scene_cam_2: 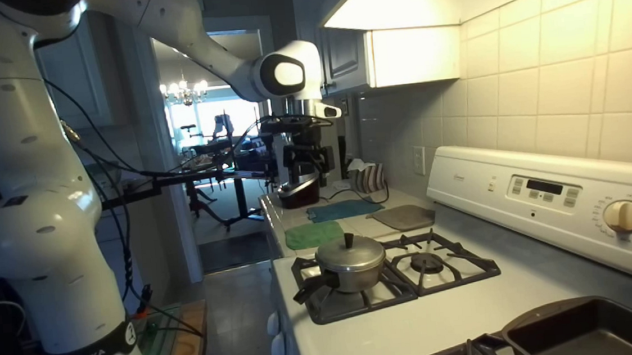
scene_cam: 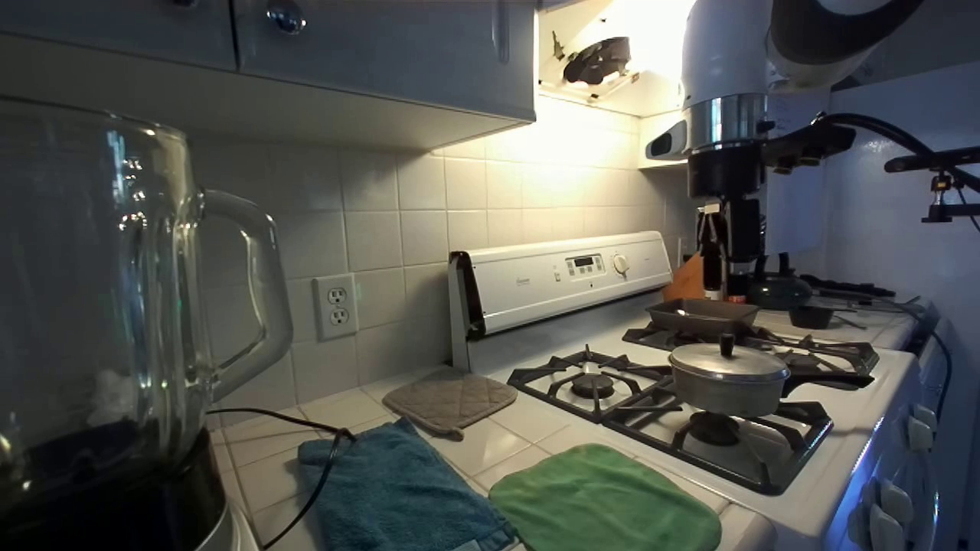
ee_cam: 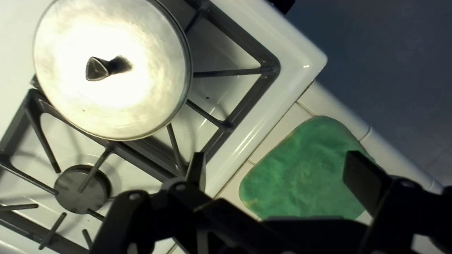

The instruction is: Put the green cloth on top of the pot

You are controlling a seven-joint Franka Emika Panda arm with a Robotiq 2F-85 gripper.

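Note:
The green cloth (scene_cam: 605, 501) lies flat and slightly rumpled on the tiled counter beside the stove; it also shows in an exterior view (scene_cam_2: 314, 234) and in the wrist view (ee_cam: 303, 176). The silver pot (scene_cam: 727, 386) stands on a front burner with its lid on and a black knob on top; it also shows in an exterior view (scene_cam_2: 357, 273) and in the wrist view (ee_cam: 152, 88). My gripper (ee_cam: 277, 169) is open and empty, with its fingers spread wide above the cloth. In both exterior views the gripper (scene_cam: 729, 249) (scene_cam_2: 310, 169) hangs well above the surfaces, pointing down.
A teal cloth (scene_cam: 406, 490) and a grey quilted mat (scene_cam: 452, 398) lie near the green cloth. A glass blender (scene_cam: 237, 306) with a cord stands on the counter. A dark baking pan (scene_cam_2: 604, 327) sits on the rear stove part. The hood (scene_cam_2: 392, 2) overhangs the stove.

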